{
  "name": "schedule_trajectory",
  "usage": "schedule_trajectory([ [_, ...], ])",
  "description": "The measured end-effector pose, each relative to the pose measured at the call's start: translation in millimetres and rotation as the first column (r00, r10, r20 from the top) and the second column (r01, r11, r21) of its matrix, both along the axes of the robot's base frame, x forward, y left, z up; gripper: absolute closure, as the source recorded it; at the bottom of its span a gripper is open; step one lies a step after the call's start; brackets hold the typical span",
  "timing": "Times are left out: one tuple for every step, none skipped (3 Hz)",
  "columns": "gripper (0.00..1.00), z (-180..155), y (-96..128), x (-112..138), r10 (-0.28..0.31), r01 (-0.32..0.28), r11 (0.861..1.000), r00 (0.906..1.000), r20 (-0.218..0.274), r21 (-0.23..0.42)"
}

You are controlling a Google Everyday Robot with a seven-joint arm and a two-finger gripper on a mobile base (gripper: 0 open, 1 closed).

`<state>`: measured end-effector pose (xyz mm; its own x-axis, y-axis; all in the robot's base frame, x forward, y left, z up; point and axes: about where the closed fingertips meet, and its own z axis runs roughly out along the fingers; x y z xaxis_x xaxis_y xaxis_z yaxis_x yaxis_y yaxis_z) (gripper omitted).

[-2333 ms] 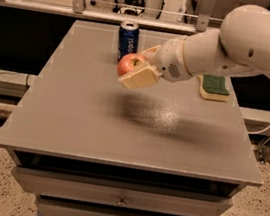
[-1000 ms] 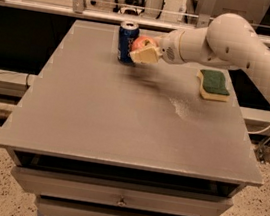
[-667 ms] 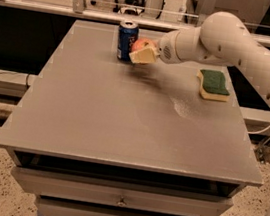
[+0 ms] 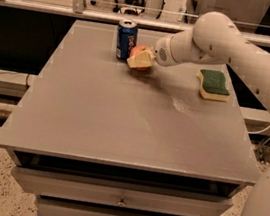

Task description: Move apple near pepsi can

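Camera view is looking down across the flat grey rectangular table [image 4: 122,123], and all the action is gathering near its far edge. The big white robot arm [image 4: 235,49] is reaching in from the right across the back of the tabletop. Its 2-finger gripper [image 4: 139,59], with pale cream fingers [image 4: 137,61], is sitting just right of the dark blue aluminium pepsi can with the silver top [image 4: 126,40]. Those fingers are letting go of the round red apple with yellowish patches [image 4: 144,49]: 1 cream finger is lying across the fruit's front face, with red skin showing above and below it. The apple is low, right down by the tabletop with a dark shadow pooling beneath it, though whether it is actually touching the surface I cannot tell. It is sitting just beside the can, on the can's right, with barely a gap between them. The can is standing upright and rising a little taller than the fruit. Well off to the right, the green-topped yellow rectangular sponge [image 4: 213,84] is lying flat near the table's right edge, apart from the gripper. Under the tabletop, 2 grey drawers with small round knobs [image 4: 121,199] are facing us, both shut.
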<state>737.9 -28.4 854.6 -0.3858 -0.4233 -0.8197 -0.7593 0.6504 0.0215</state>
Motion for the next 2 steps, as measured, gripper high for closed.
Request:
schedule_trajectory([
  [0.36, -7.3, 5.9, 0.6, 0.007, -0.007, 1.000, 0.9996, -0.026, 0.004],
  [0.14, -10.0, 9.5, 2.0, 0.012, -0.012, 1.000, 0.9994, -0.031, 0.004],
])
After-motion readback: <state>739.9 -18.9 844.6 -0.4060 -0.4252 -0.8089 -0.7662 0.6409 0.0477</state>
